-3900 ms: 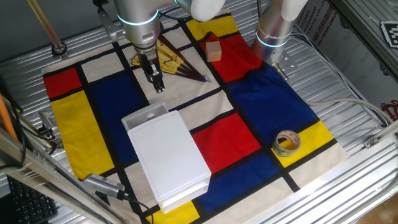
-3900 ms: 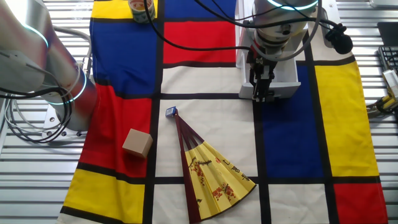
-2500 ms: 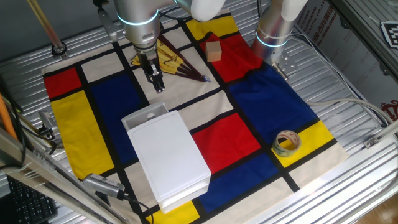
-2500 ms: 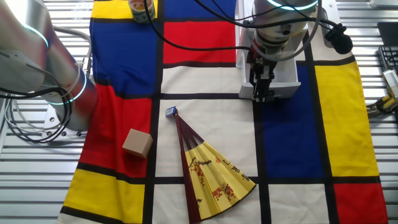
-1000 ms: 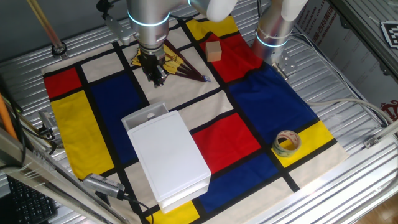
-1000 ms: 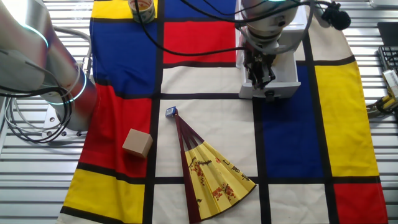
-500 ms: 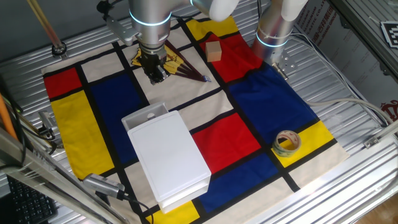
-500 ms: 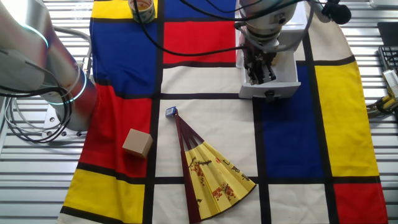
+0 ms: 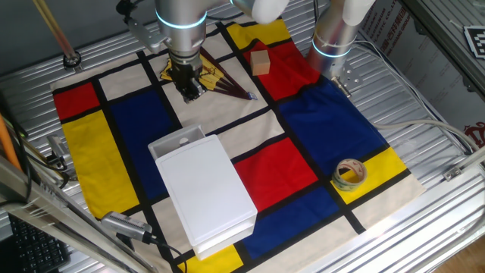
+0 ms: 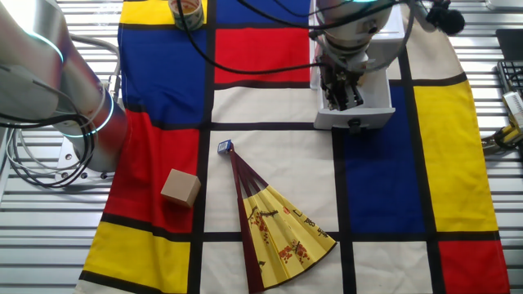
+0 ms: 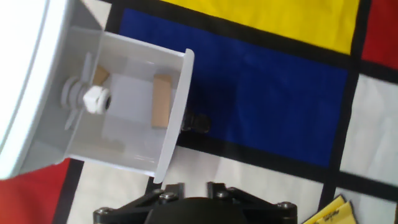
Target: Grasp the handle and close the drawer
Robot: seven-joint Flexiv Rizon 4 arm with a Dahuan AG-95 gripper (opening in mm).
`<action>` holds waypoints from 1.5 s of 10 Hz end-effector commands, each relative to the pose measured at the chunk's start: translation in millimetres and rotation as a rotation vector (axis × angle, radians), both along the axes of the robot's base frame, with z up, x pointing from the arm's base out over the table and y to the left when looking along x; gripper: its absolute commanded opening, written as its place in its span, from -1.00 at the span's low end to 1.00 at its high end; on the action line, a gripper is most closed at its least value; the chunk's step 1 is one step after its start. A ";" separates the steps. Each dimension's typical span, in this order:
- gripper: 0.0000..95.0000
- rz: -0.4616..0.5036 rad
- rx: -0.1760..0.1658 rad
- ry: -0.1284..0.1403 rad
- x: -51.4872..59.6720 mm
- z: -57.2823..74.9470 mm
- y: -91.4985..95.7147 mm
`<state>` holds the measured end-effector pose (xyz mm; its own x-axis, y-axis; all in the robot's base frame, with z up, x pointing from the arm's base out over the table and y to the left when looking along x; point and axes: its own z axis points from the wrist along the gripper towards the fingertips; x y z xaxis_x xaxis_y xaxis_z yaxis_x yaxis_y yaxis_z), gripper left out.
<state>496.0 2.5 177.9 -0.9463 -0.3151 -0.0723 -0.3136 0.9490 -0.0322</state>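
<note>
The flat white box lies on the checked cloth with its drawer pulled out a little at the far end. The other fixed view shows the drawer open, and the handle as a tiny knob on its front face. My gripper hangs open above the drawer, holding nothing; the other fixed view places the gripper over the tray. In the hand view the drawer holds a small tan block and a white fitting. The handle juts from the front rim. Only the gripper bases show.
An open paper fan lies just beyond the drawer front. A tan wooden cube sits on the red patch, and a tape roll on the yellow patch. A second arm's base stands at the cloth's far edge.
Since the earliest frames the hand has risen, turned and shifted over the drawer, and its fingers have spread. Over the last half second almost nothing has moved.
</note>
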 end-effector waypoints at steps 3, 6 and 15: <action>-1.00 -0.011 0.010 -0.013 0.2 0.4 -1.1; -1.00 -0.022 0.029 -0.024 0.1 0.7 -1.0; -1.00 0.006 0.010 -0.017 0.7 -1.6 -6.1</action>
